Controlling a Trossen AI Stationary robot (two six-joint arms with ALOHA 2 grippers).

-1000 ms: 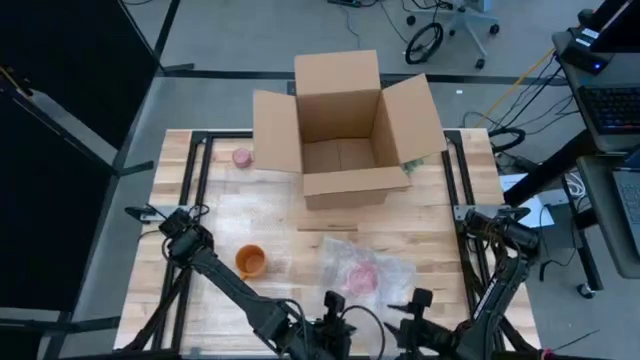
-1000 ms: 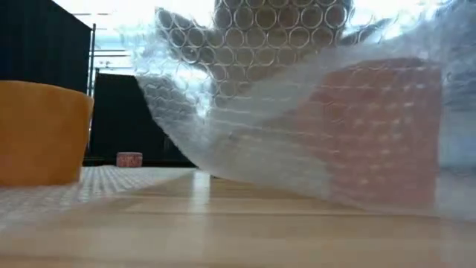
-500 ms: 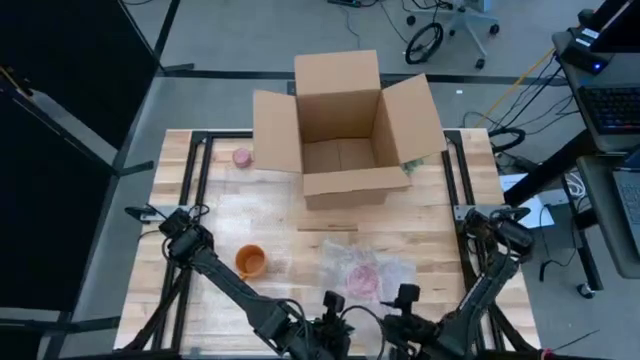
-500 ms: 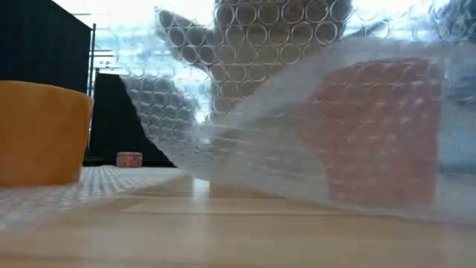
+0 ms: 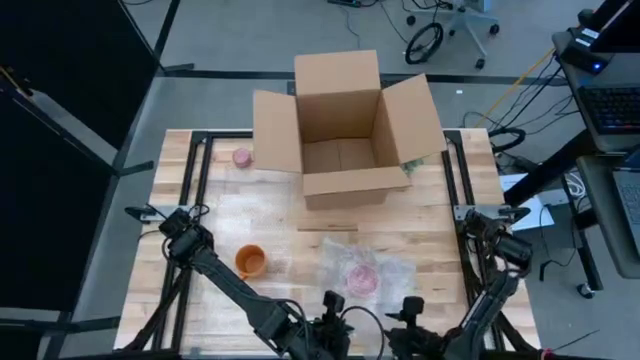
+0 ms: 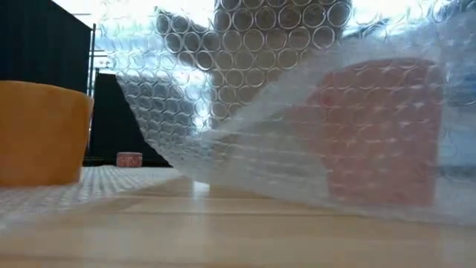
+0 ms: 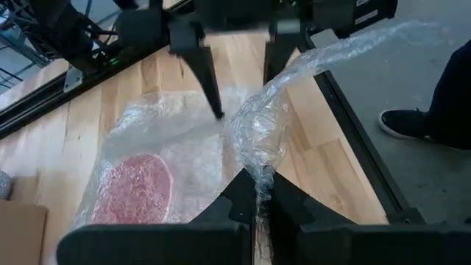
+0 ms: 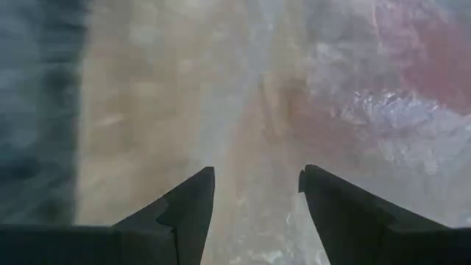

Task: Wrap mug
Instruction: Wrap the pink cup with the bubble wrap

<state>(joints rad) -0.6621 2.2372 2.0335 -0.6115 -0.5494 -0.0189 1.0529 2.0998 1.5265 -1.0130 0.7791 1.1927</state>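
A pink mug [image 5: 362, 278] lies under a sheet of clear bubble wrap [image 5: 385, 268] near the table's front edge; it shows red through the wrap in the left wrist view [image 7: 132, 188] and the low view [image 6: 379, 134]. My left gripper [image 7: 257, 188] is at the wrap's near side, shut on a bunched part of it. My right gripper [image 7: 246, 92] is open over the wrap, its fingers beside the raised strand [image 7: 294, 62]. In its own view [image 8: 256, 180] nothing lies between the fingertips. My left gripper pinches a gathered, twisted bunch of the bubble wrap [image 7: 257, 165] between its two fingers, several layers together. The bunch rises away from the fingers as a strand, while the rest of the sheet lies over the mug on the table. My right gripper: I cannot tell whether its fingers touch the wrap.
An orange mug [image 5: 250, 261] stands left of the wrap. An open cardboard box [image 5: 345, 125] stands at the table's far middle, with a small pink object [image 5: 241, 157] to its left. A person's shoe [image 7: 408, 121] shows on the floor beyond the table's edge.
My right gripper has shifted a little toward the table's left and near edges, still open. In the low view the wrap's raised flap has spread out farther to the left, while the mug under it has stayed where it was.
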